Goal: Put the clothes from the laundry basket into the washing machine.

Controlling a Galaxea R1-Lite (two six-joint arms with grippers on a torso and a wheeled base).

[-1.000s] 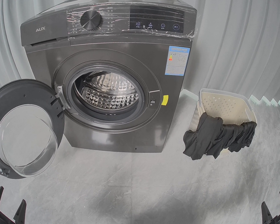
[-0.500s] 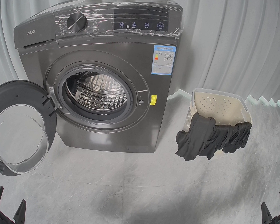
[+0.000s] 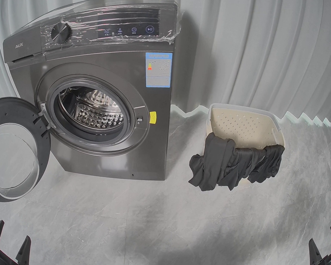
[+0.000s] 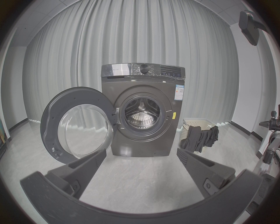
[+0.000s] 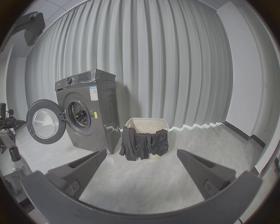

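A grey front-loading washing machine [image 3: 101,98] stands at the left, its round door [image 3: 13,149] swung wide to its left and the steel drum [image 3: 91,110] bare. To its right sits a cream laundry basket [image 3: 247,124] on the floor, with black clothes [image 3: 234,162] draped over its front rim. My left gripper [image 3: 9,240] is low at the near left, open and holding nothing. My right gripper [image 3: 323,246] is low at the near right, also open. In the right wrist view the basket [image 5: 148,125] and clothes [image 5: 144,144] lie straight ahead between the fingers [image 5: 84,167].
Bare grey tiled floor [image 3: 161,219] stretches between me and both the machine and the basket. White pleated curtains [image 3: 258,51] close off the back. My right arm shows off to one side in the left wrist view.
The whole head view has shifted: machine and basket now sit further left in the picture, so the camera turned right. The clothes keep their place, and both grippers have moved along with the camera.
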